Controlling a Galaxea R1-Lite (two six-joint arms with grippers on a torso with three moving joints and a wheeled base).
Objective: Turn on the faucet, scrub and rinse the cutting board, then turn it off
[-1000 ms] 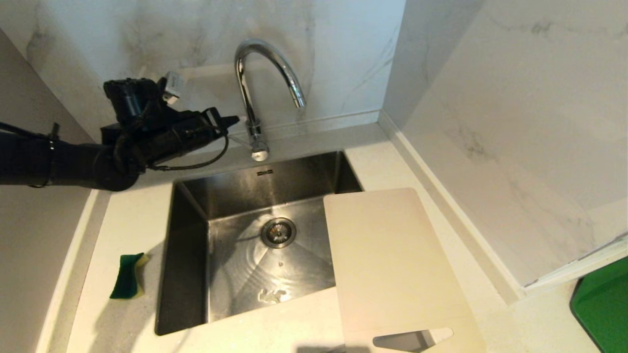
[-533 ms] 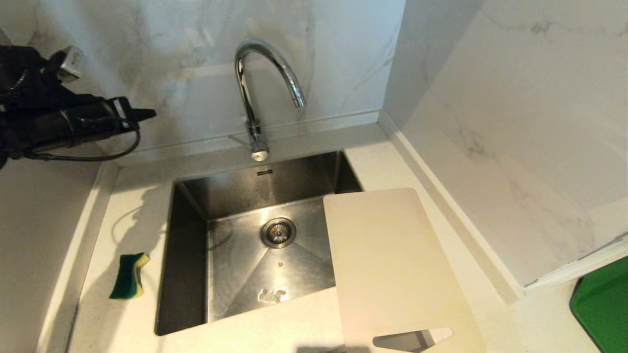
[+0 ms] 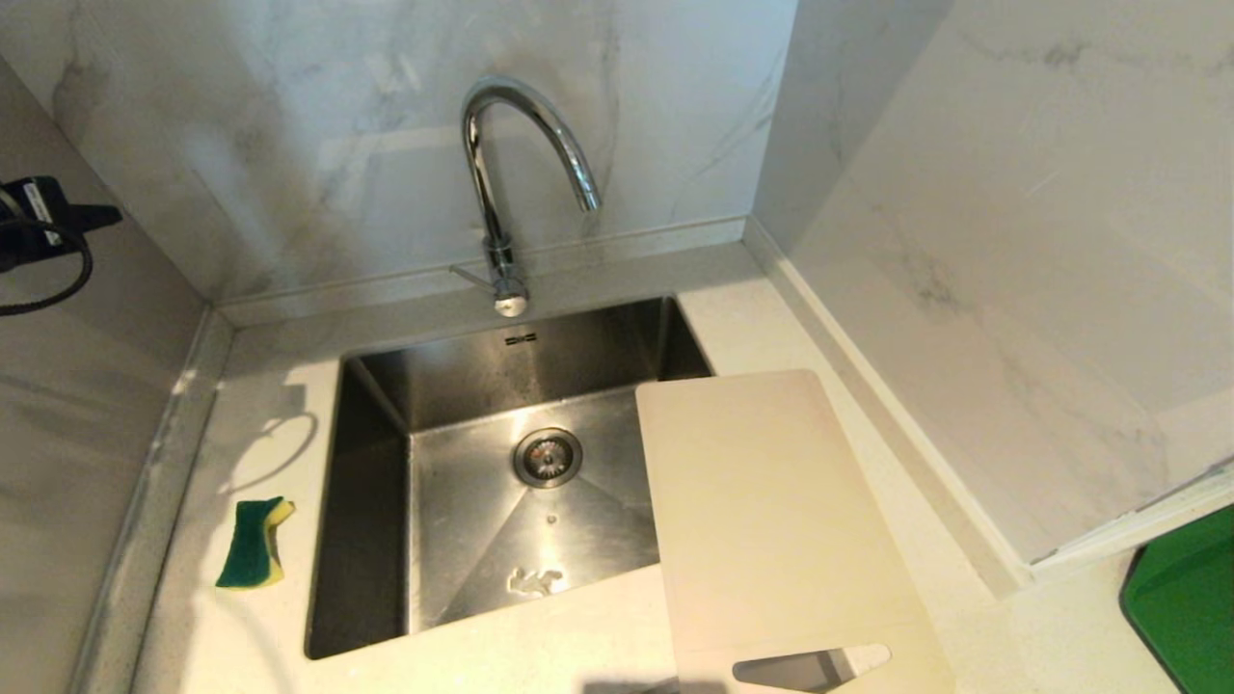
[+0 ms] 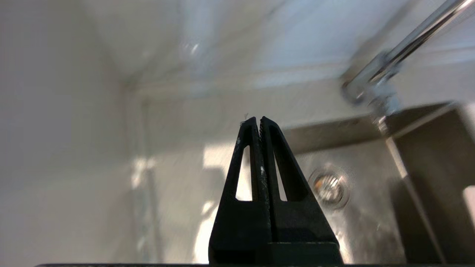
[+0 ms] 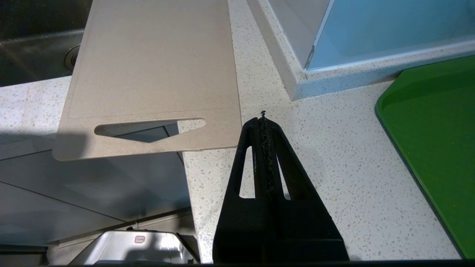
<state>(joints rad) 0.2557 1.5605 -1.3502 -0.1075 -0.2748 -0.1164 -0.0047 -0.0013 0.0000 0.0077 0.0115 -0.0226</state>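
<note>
The chrome faucet (image 3: 494,183) stands behind the sink (image 3: 578,337), its thin lever (image 3: 470,276) sticking out left of its base; no stream shows under the spout. The cream cutting board (image 3: 771,520) lies flat over the sink's right rim, handle slot toward me. My left gripper (image 3: 114,215) hangs shut and empty at the far left, well away from the faucet (image 4: 386,70); its fingertips (image 4: 258,119) are pressed together. My right gripper (image 5: 262,119) is shut and empty above the counter, beside the cutting board's (image 5: 156,63) slotted end.
A green-and-yellow sponge (image 3: 253,543) lies on the counter left of the sink. A green tray (image 3: 1186,607) sits at the right edge. Marble walls close the back, left and right. The drain (image 3: 547,456) is in the sink floor.
My left arm has pulled back from the faucet's lever to the far left edge of the head view, still shut. The ripples on the sink floor are gone.
</note>
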